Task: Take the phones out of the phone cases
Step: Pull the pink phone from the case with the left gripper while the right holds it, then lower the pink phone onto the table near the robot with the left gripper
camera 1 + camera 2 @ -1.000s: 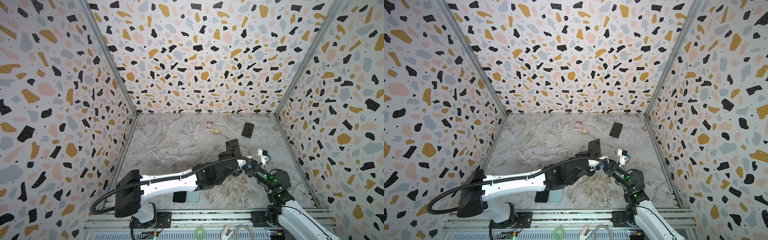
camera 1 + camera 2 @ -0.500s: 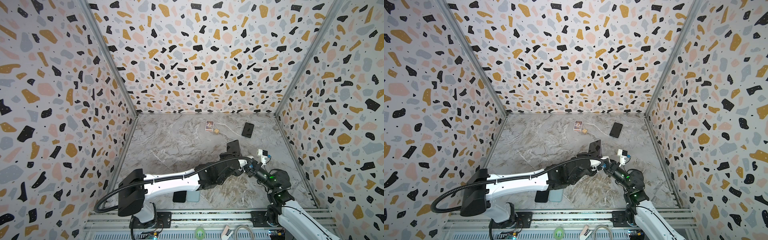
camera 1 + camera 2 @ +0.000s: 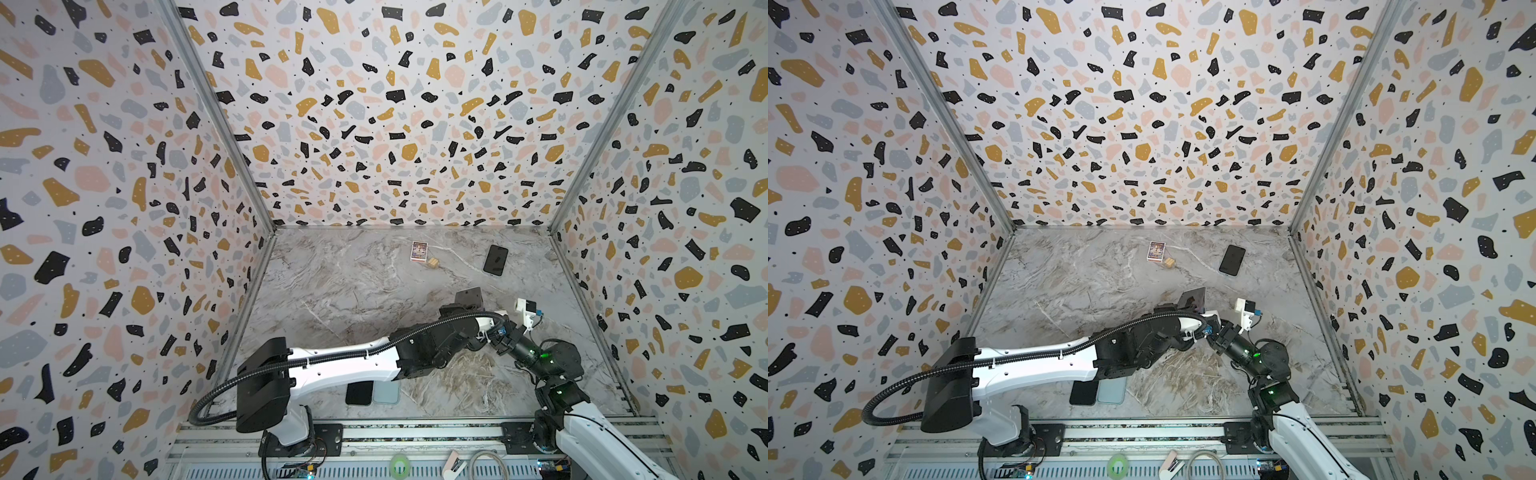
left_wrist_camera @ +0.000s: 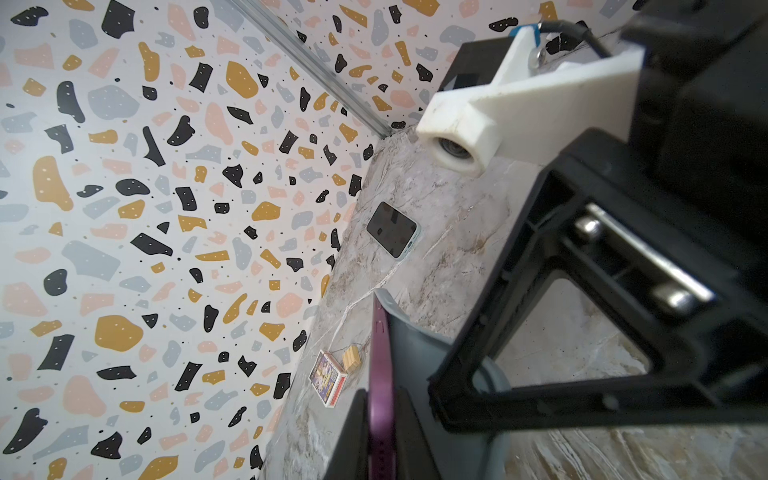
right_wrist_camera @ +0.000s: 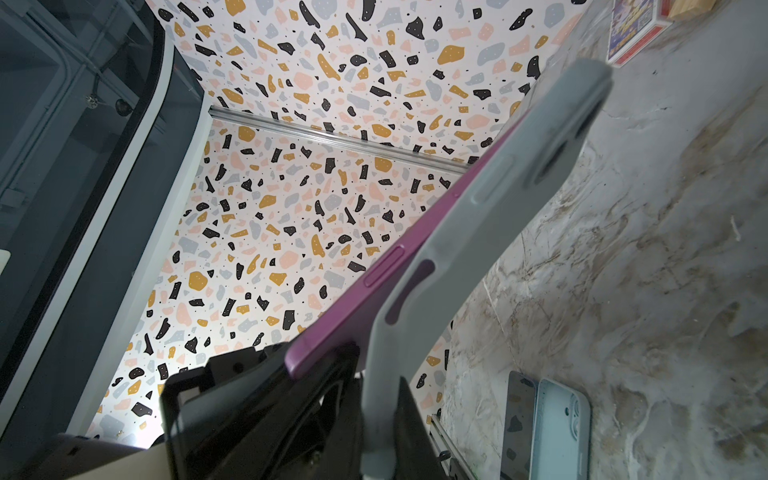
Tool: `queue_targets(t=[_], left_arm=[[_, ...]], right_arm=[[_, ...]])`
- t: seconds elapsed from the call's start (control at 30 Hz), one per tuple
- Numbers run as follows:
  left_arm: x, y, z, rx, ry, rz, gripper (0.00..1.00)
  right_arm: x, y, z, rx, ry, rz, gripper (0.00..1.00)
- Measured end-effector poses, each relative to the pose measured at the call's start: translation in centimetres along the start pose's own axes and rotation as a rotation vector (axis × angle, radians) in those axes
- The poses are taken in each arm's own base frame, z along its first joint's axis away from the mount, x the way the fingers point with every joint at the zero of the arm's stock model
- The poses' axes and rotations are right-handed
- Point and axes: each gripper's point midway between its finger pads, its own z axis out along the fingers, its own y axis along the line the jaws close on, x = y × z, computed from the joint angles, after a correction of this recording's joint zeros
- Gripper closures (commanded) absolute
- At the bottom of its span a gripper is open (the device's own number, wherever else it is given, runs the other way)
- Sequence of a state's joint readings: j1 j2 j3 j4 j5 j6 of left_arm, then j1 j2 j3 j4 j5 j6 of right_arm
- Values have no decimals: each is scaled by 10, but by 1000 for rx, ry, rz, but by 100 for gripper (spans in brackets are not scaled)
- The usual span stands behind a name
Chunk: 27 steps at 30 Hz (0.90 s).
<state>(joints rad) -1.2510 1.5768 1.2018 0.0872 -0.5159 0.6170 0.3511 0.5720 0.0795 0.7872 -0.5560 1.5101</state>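
Observation:
A purple phone [image 5: 374, 282] sits partly in a grey phone case [image 5: 469, 232], held up on edge above the table. The lower end of the phone is peeled away from the case, while the upper end still lies in it. My left gripper [image 4: 380, 415] is shut on the phone's [image 4: 379, 365] purple edge, with the case [image 4: 419, 365] just beside it. My right gripper [image 5: 378, 415] is shut on the lower end of the case. In both top views the pair [image 3: 468, 297] [image 3: 1192, 297] shows as a dark slab where the two arms meet, right of centre.
A dark phone [image 3: 496, 260] lies at the back right. A small card box [image 3: 419, 251] and a wooden block [image 3: 433, 262] sit near the back wall. Another dark phone [image 3: 359, 392] and a pale blue case [image 3: 386, 391] lie at the front edge under my left arm.
My left gripper has closed onto the phone's edge. The left arm's base link has shifted slightly right; the right arm has held still.

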Motion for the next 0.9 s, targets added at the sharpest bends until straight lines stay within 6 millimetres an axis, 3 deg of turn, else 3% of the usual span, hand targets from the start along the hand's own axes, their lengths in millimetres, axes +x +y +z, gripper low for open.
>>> queue_targets(t=[0.33,0.9], left_arm=[[4,5,-13,-5,-11,-14,100],[10,21,-45,-17,-45,-77,100]], right_arm=[[3,-3,-4,25,2,8,100],[2,-37,-8,215,-12,41,100]])
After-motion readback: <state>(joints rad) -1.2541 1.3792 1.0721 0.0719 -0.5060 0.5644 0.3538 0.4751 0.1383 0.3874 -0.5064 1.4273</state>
